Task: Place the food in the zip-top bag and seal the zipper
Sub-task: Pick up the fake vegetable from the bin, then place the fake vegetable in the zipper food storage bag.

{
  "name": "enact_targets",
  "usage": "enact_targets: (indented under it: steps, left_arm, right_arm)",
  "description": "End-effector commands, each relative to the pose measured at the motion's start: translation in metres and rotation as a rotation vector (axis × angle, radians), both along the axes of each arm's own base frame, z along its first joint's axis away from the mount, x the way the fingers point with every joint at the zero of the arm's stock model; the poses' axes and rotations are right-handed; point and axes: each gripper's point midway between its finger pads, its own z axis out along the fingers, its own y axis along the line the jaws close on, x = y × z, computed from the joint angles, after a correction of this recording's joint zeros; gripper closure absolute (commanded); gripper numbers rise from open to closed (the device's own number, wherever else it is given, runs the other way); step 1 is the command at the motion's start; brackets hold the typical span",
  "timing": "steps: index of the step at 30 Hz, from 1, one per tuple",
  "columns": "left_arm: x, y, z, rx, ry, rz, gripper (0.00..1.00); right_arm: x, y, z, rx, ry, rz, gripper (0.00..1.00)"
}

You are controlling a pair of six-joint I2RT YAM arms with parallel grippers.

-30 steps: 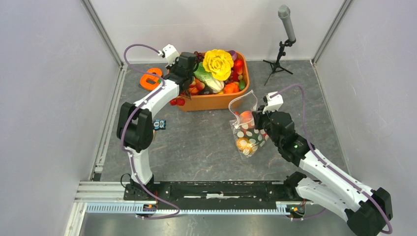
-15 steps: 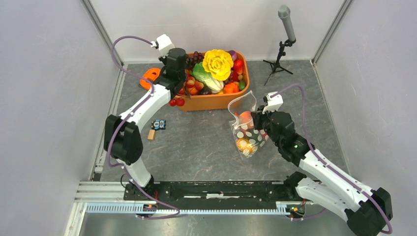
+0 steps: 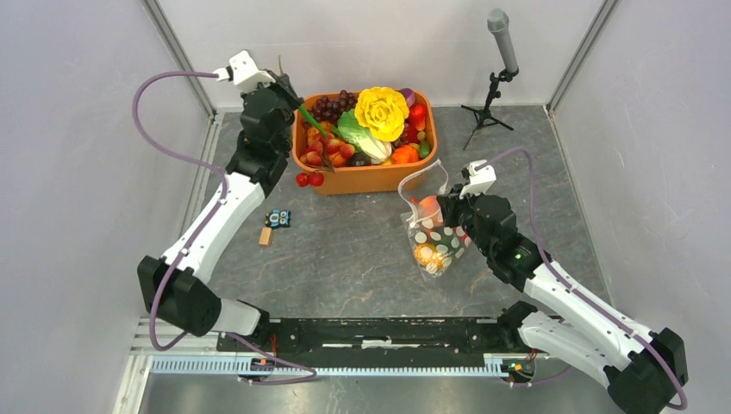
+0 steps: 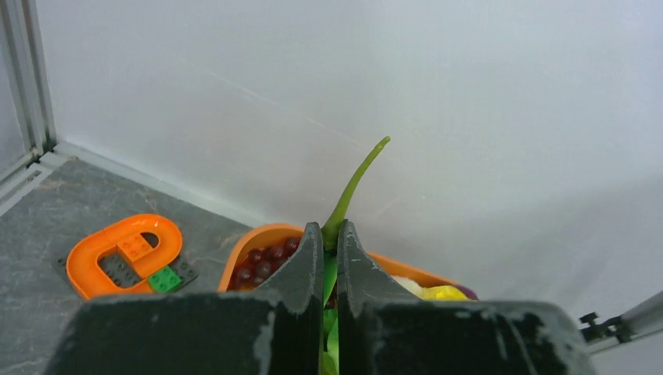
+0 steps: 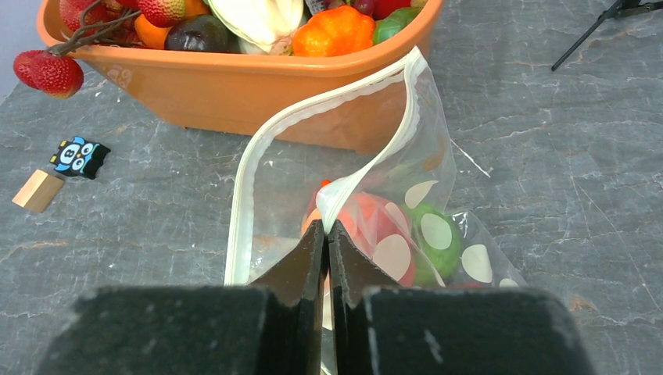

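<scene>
Clear, floppy zip-top bag [image 3: 434, 226], printed with white dots, flat on the grey stone-patterned table [image 3: 345, 250], just beside the near right corner of the orange tub [image 3: 366, 179]. Long axis from far to near in the top view, mouth toward the tub, closed bottom toward the arm bases. Mouth gaping, the whitish zipper [image 5: 258, 156] bent into an uneven loop, one lip lifted. Inside, rounded glossy food [image 5: 375, 234]: a red-peach piece, a green one beside it, an orange one nearer the bottom. Right gripper [image 5: 327, 234] at the bag's mouth, jaws pressed together on the raised zipper lip, a fold of film peaked between the tips. Tub smooth, plastic, rectangular with rounded corners, heaped with more toy produce: a ruffled yellow head [image 3: 382, 109], dark grapes [image 3: 332, 105], a pale leafy piece and red and orange fruits. Two red bumpy berries [image 3: 309, 178] hanging on a twig outside the tub's left near wall. Left gripper [image 4: 329, 242] raised above the tub's far left corner, jaws pinched tight on a thin green stalk [image 4: 356, 183], its curved tip poking up past the fingertips. Nearby on the table, a small wooden block [image 3: 265, 236], a tiny black and blue figure [image 3: 278, 218], and an orange ring [image 4: 125, 254] holding toy bricks. At the far right, a microphone [image 3: 502, 39] on a tripod.
</scene>
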Motion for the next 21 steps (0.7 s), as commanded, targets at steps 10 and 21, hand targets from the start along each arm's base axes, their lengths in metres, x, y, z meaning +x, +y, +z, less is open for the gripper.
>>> enact_targets:
  steps: [10, 21]
  left_arm:
    - [-0.026, -0.024, 0.03, -0.126, -0.107, -0.225, 0.98]
    - [-0.085, -0.131, 0.026, -0.373, -0.127, -0.781, 0.98]
  right_arm:
    - [0.001, 0.007, 0.036, 0.085, -0.081, 0.02, 0.94]
    - [-0.008, 0.012, 0.059, 0.138, -0.152, 0.075, 0.96]
